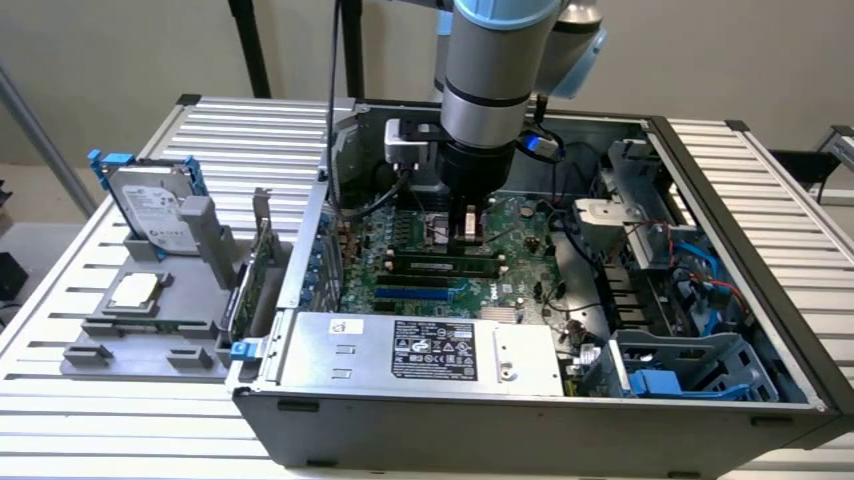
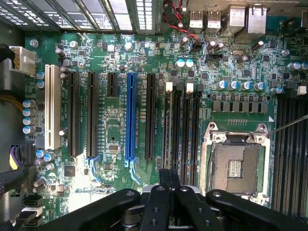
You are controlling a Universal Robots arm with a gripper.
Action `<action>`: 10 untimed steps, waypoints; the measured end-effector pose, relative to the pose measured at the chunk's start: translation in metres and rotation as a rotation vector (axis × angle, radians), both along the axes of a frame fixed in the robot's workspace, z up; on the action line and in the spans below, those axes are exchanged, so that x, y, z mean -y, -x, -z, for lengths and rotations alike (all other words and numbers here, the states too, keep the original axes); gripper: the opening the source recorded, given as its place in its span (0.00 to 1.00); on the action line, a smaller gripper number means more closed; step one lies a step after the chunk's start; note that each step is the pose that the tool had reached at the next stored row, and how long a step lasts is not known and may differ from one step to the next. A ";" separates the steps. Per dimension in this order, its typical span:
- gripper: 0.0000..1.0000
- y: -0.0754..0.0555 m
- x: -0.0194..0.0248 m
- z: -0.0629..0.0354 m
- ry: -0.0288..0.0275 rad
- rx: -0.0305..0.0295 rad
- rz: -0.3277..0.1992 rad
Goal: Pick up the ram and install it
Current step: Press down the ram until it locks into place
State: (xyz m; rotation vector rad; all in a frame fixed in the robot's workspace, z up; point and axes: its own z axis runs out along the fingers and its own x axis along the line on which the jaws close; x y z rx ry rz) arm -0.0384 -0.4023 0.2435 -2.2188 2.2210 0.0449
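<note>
- Grey PC case (image 1: 534,420) lies open, green mobo (image 2: 120,130) inside
- gripper (image 2: 169,180) low over black slots (image 2: 183,125), fingers pressed together
- ram (image 1: 447,265) just under it, in line w/ slots; held or seated, can't tell
- step: install; next likely needs straight, even push

Open PC case (image 1: 694,400) sat on a slatted aluminium table (image 1: 240,140). Power supply (image 1: 427,350) at 6 o'clock inside it, blue drive cage (image 1: 687,370) at 4. Grey fixture (image 1: 147,330) at 9 held a hard drive (image 1: 150,205) upright and a processor chip (image 1: 138,291) flat. Empty CPU socket (image 2: 237,166) on motherboard (image 2: 115,130).
</note>
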 end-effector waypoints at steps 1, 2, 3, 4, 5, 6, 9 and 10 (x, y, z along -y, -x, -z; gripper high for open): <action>0.11 0.000 0.0000 0.0000 0.0000 0.0000 0.000; 0.11 0.000 0.0000 0.0000 0.0000 0.0000 0.000; 0.11 0.000 0.0000 0.0000 0.0000 0.0000 0.000; 0.11 0.000 0.0000 0.0000 0.0000 0.0000 0.000; 0.11 0.000 0.0000 0.0001 0.0001 -0.0001 0.000; 0.11 0.001 0.0000 0.0006 0.0000 0.0000 0.000; 0.11 0.002 -0.0001 0.0035 0.0000 0.0000 0.000; 0.11 0.002 -0.0002 0.0045 -0.0001 0.0000 0.000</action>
